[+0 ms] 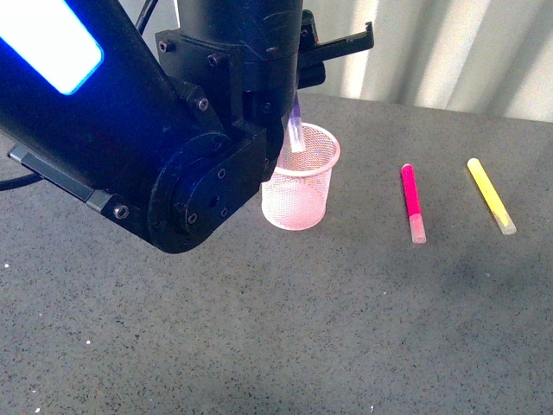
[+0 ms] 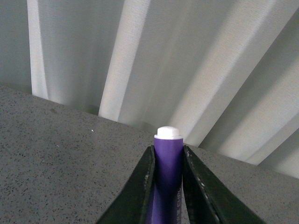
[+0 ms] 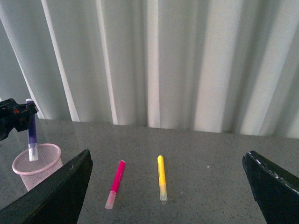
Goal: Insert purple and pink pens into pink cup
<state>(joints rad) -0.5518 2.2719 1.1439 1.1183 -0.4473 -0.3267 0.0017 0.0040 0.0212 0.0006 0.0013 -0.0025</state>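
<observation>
The purple pen (image 1: 296, 130) hangs upright, pale cap down, with its lower end just inside the mouth of the pink cup (image 1: 300, 186). My left gripper (image 2: 168, 150) is shut on its purple barrel (image 2: 168, 163). The right wrist view shows the same: purple pen (image 3: 32, 133) dipping into the pink cup (image 3: 37, 161), held by the left gripper (image 3: 16, 116). The pink pen (image 1: 412, 201) lies flat on the table to the right of the cup. My right gripper (image 3: 167, 161) stands open and empty, well back from the pink pen (image 3: 116, 182).
A yellow marker (image 1: 491, 195) lies right of the pink pen, roughly parallel to it. The left arm (image 1: 173, 130) fills the upper left of the front view. The grey table (image 1: 346, 328) ends at a pale pleated curtain (image 1: 449, 43).
</observation>
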